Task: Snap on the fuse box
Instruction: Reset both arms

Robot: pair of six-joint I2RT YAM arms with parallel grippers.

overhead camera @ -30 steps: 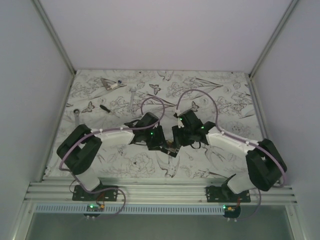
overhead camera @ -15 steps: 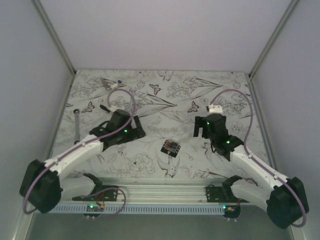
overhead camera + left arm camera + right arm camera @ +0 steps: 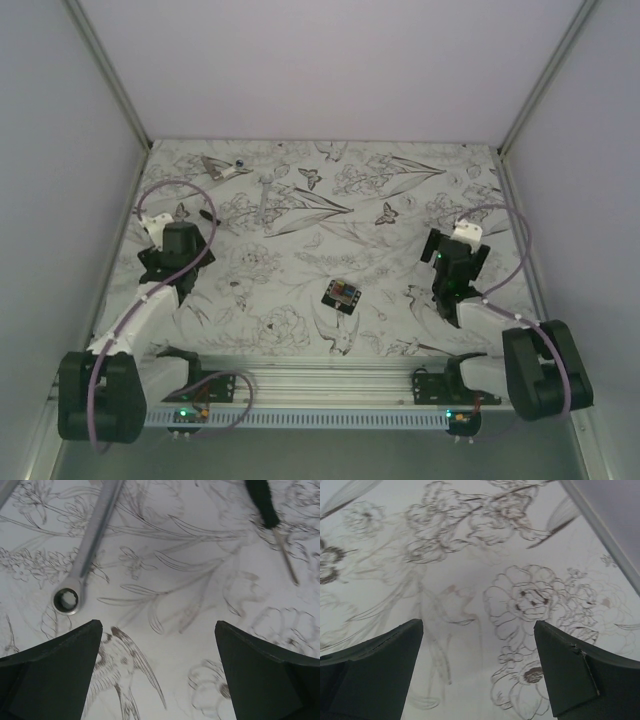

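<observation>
Leaving the fuse box (image 3: 342, 296) free midway between left gripper (image 3: 157, 675) and right gripper (image 3: 477, 675), both gaping wide, empty, well clear of it; possibly only half-snapped if latches missed.

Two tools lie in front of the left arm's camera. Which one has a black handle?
The thin screwdriver at the upper right: it has a black grip and a slim metal shaft. The wrench on the left is bare silver metal, ending in a ring.
</observation>
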